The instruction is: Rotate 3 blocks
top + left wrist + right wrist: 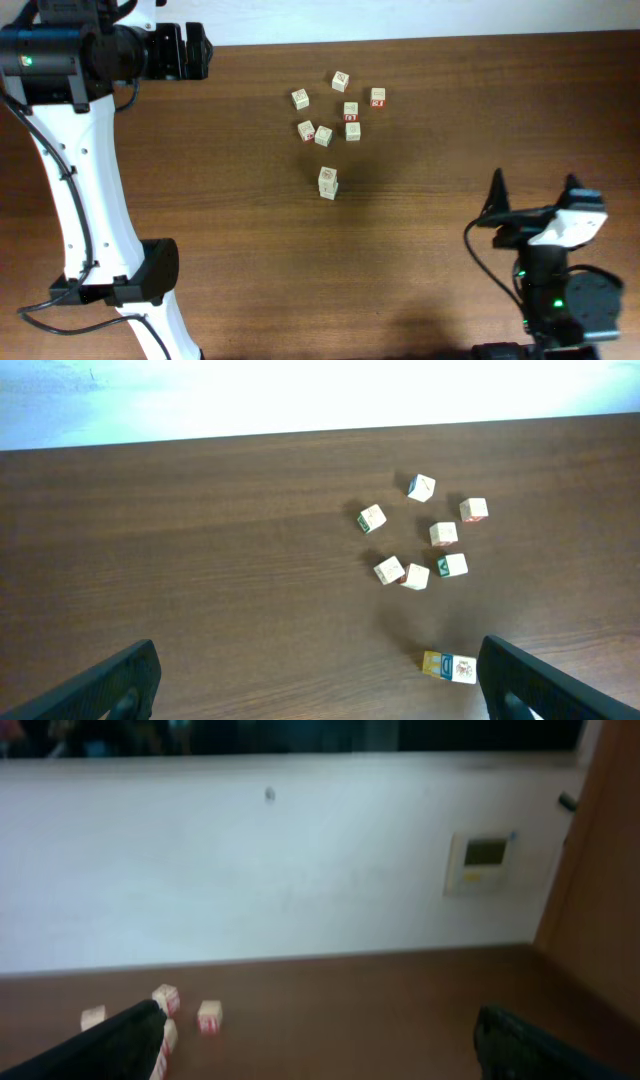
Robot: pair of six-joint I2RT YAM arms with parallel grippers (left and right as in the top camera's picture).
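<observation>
The 3 blocks (pixel 328 182) stand as one small stack in the middle of the table, just in front of a cluster of loose cubes. In the left wrist view the stack of blocks (pixel 448 666) shows yellow side faces, a blue "D" face and a pale top, close to the right finger (pixel 520 680). My left gripper (pixel 198 52) hangs open at the far left back, well away from the stack; between its jaws (pixel 320 685) there is only bare wood. My right gripper (pixel 535 190) is open at the front right (pixel 320 1050), holding nothing. The right wrist view does not show the stack.
Several cream cubes with red marks (pixel 345 110) lie scattered behind the stack, also visible as cream cubes (pixel 425 530) from the left wrist and as a few cubes (pixel 209 1016) low left from the right wrist. The table's back edge (pixel 400 38) meets a white wall.
</observation>
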